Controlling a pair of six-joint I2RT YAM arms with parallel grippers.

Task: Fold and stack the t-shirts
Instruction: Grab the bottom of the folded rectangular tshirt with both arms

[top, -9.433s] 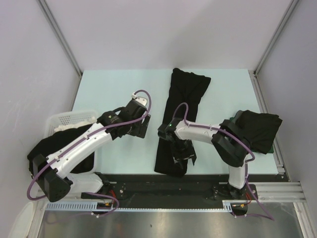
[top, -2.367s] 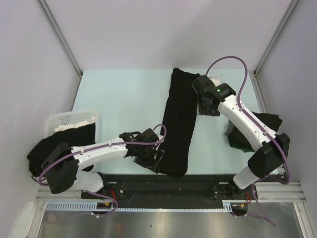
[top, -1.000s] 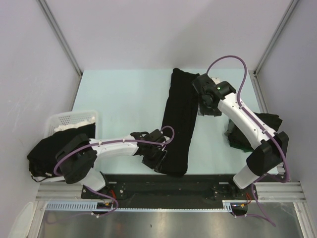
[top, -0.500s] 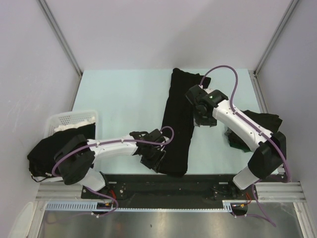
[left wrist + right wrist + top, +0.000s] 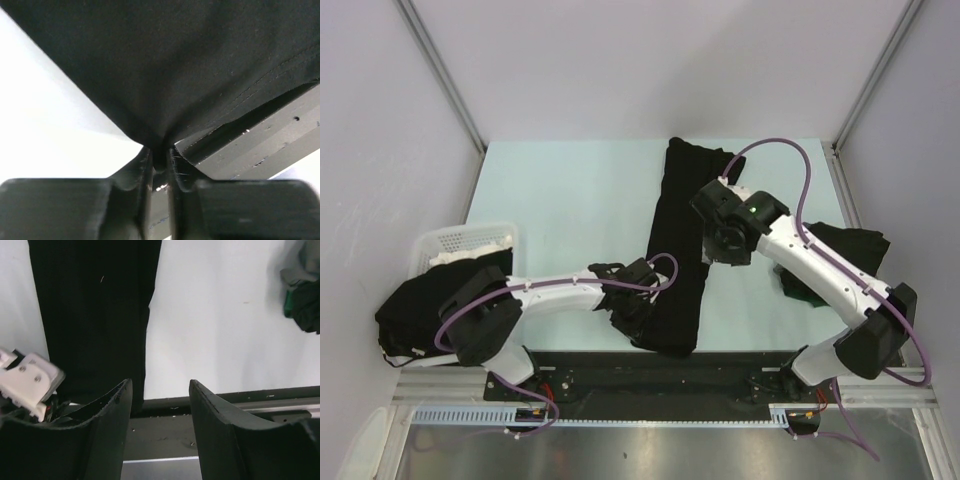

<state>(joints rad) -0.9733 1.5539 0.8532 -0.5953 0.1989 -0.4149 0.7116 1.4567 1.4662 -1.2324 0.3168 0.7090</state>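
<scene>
A black t-shirt [image 5: 685, 215], folded into a long narrow strip, lies down the middle of the pale table [image 5: 570, 200]. My left gripper [image 5: 642, 318] sits at the strip's near left corner. In the left wrist view it [image 5: 160, 150] is shut on a pinch of the black cloth [image 5: 165, 65], which rises from the jaws. My right gripper [image 5: 720, 245] hovers over the strip's right edge around its middle. It is open [image 5: 160, 390] with nothing between its fingers, and the shirt's edge [image 5: 95, 315] lies just to their left.
Another folded black t-shirt [image 5: 840, 255] lies at the table's right side and shows as dark cloth [image 5: 305, 295]. A white slotted basket [image 5: 460, 238] at the left holds black cloth [image 5: 420, 300]. A black rail [image 5: 720, 365] runs along the near edge.
My left gripper has shut on the near left corner of the strip. My right arm has moved up and away from the near side to the shirt's right edge, still open.
</scene>
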